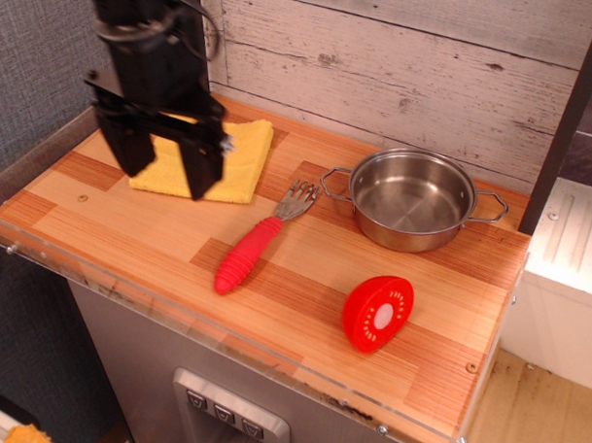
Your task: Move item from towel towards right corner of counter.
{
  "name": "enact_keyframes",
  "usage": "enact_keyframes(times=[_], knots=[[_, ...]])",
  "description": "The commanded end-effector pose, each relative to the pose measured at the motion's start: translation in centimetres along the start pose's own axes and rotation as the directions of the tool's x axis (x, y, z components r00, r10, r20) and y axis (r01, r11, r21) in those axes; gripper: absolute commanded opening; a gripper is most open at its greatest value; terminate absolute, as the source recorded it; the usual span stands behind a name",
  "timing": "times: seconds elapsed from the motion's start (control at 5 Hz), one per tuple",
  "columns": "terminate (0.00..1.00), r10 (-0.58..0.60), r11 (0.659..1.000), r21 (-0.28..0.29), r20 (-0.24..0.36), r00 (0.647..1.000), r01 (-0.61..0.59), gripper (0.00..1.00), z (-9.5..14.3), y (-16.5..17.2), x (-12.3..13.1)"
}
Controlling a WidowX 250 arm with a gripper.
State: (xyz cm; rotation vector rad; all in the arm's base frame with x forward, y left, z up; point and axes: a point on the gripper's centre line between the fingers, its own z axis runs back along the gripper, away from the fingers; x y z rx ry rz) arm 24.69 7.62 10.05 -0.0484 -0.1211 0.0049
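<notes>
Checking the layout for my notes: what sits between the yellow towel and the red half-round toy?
In the only view, the red-handled fork lies on the counter between the towel and the toy; otherwise bare wood.

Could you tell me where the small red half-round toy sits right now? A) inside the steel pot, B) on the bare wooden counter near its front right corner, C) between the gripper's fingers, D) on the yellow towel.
B: the red half-round toy stands on the bare counter in front of the pot, far from the towel, while the open gripper hangs empty over the towel.
</notes>
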Motion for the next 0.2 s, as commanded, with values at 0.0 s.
enact_keyframes(times=[0.0], knots=[[1.0, -0.01, 1.0, 0.006, 0.027, 1.0, 0.01, 1.0, 1.48, 0.08, -0.2]])
